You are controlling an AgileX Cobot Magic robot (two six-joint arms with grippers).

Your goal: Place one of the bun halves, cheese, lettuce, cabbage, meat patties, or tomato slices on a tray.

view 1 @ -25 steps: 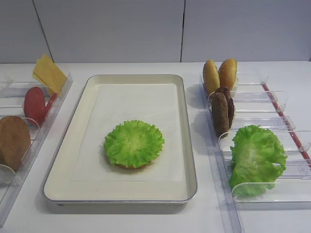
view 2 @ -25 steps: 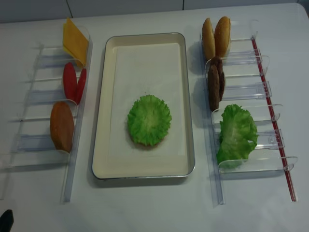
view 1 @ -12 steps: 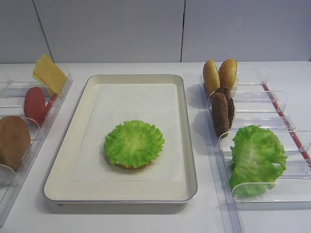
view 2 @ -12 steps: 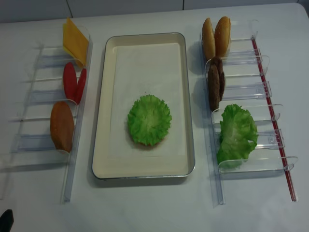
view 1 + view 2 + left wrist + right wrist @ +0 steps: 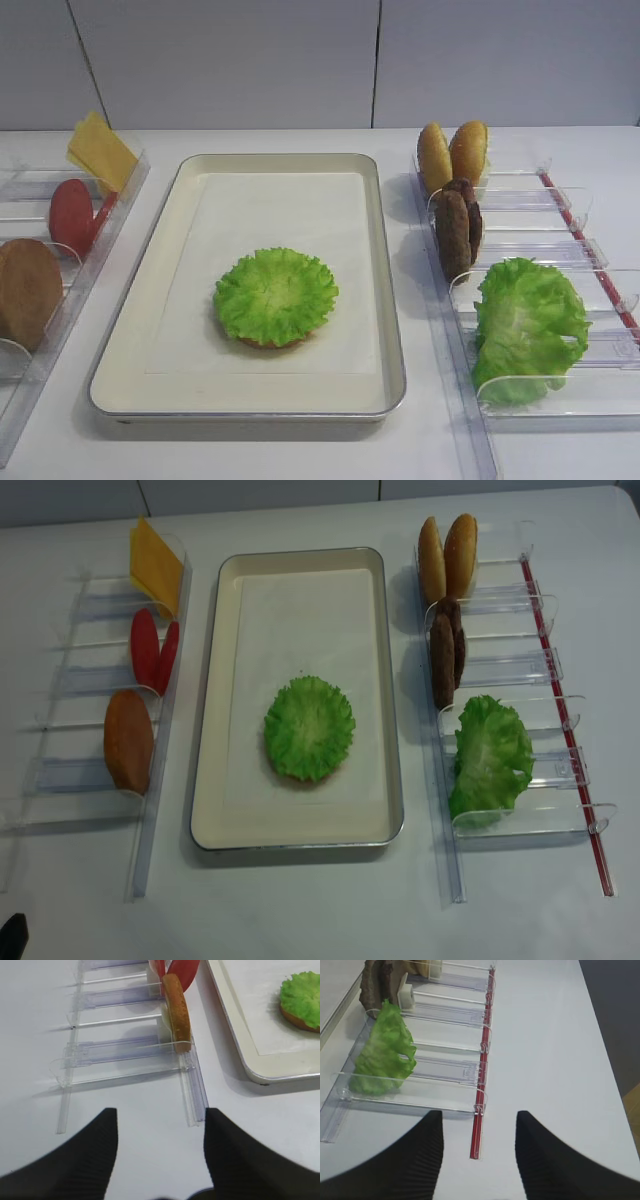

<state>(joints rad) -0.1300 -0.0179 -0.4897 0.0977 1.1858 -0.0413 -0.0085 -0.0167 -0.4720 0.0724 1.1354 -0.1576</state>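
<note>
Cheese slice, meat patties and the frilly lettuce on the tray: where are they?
cheese (image 5: 101,150), front high view, middle of the yellow slice.
meat patties (image 5: 454,232), front high view, face of the nearer patty.
lettuce (image 5: 309,727), overhead view, leaf centre.

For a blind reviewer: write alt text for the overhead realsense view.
A silver tray at centre holds frilly lettuce laid over a bun half. The left clear rack stands cheese, tomato slices and a bun half; the right rack has two bun halves, meat patties and cabbage.
</note>
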